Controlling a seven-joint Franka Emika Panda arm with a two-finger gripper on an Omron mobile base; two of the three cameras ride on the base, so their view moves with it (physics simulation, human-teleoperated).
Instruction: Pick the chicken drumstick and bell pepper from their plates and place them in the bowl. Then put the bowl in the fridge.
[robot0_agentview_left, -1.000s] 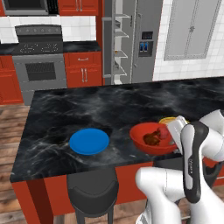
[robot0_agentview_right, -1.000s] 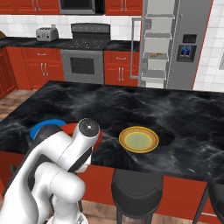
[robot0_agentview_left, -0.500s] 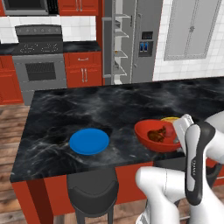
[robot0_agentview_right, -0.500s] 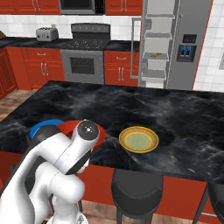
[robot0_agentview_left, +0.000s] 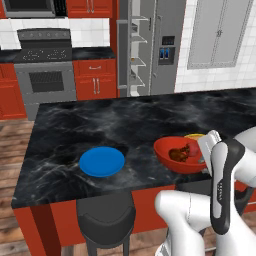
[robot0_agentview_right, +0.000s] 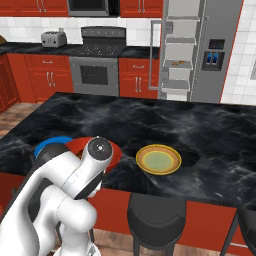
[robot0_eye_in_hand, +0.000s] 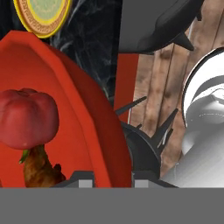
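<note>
At the near edge of the black island counter (robot0_agentview_left: 100, 125), the red bowl (robot0_agentview_left: 177, 156) sits just off the surface by the look of it, clamped at its rim by the gripper (robot0_eye_in_hand: 113, 181). Fingers closed on the bowl wall: in the hand view the two dark tips straddle the rim, one inside the hollow, one outside, red wall running up between them.

Load: bell pepper (robot0_eye_in_hand: 27, 117) and drumstick (robot0_eye_in_hand: 38, 168) both inside, pepper resting against the drumstick, close to the inner finger.

Handling, my read: bowl is rigid, glossy, probably slick. A rim pinch is the only hold two narrow fingers get on something this wide. All the weight hangs off one side, so it will want to pivot in the grip. Keep it level or the food rolls to the low side. Contents look light and loose.

Blue plate (robot0_agentview_left: 102, 161) and yellow plate (robot0_agentview_right: 158, 159) are bare on the counter. Fridge (robot0_agentview_right: 200, 50) stands open across the kitchen, shelves visible, well apart from the bowl.
</note>
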